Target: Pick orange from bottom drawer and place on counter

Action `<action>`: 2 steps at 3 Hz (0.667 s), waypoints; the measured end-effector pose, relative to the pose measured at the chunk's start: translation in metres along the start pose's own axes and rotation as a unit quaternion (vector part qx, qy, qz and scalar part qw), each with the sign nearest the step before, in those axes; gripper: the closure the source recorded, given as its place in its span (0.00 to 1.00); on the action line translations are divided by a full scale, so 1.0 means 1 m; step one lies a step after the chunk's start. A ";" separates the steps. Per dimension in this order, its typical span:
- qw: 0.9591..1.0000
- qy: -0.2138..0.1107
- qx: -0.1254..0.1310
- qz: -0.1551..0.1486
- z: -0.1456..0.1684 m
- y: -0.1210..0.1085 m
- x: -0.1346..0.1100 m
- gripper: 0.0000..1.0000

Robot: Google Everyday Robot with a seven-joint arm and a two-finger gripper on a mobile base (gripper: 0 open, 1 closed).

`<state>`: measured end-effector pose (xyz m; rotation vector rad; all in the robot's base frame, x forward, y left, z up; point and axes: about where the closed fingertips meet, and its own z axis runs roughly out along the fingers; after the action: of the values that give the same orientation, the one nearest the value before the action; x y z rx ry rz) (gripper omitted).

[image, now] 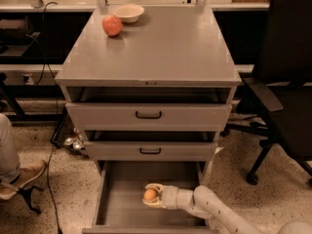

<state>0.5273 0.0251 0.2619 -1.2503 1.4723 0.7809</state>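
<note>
Drawers fill the front of a grey cabinet. The bottom drawer (117,206) is pulled way out, and you can see its flat grey floor. The gripper (147,195) is down inside this drawer, near the middle of the floor. It points to the left. Its two pale fingers (155,186) are pinching the orange (150,194), one finger above it and one below it. The orange is small and round. It is lifted a bit off the drawer floor. The white arm (214,211) comes in from the lower right corner and reaches over the front of the drawer.

Above it are the middle drawer (195,151) and the top drawer (195,116). Each has a black handle, and a dark gap shows above each one.

The counter (161,52) is the big flat grey top of the cabinet. An apple (112,25) sits near its back left corner. A pale bowl (127,12) sits just behind the apple, close beside it.

A black chair (287,82) stands to the right of the cabinet. A shoe (22,177) shows at the left edge, on the speckled floor.
</note>
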 end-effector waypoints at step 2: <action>0.997 -0.078 0.017 -0.014 -0.030 -0.018 -0.033 1.00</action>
<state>0.5344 0.0034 0.3039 -1.1550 1.3349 0.8124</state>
